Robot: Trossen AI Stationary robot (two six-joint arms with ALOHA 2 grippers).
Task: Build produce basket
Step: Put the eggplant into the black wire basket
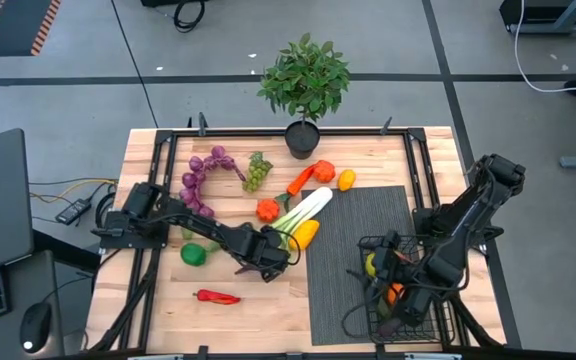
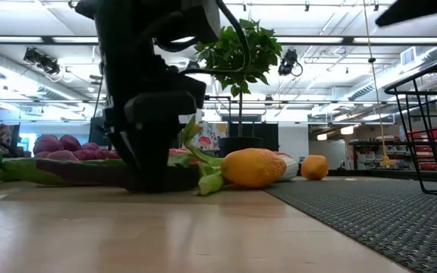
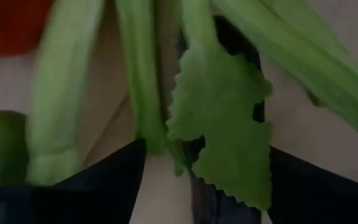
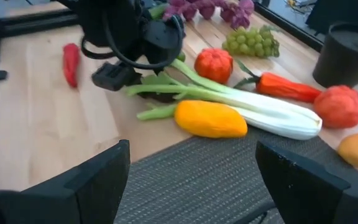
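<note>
Green leek (image 1: pixel 305 212) leaves lie between the left gripper (image 1: pixel 268 255)'s spread fingers — stalk running away toward the mat (right gripper (image 4: pixel 191 180), open, waits over the basket (image 1: pixel 393 290)).

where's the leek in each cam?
High: long white-green leek lies diagonally at table centre, leaf end at the left hand.
Low: its green leaves and white end show, centre.
Left wrist: leaves fill the picture.
Right wrist: centre.
Shared landmark: yellow-orange oval fruit beside it.
</note>
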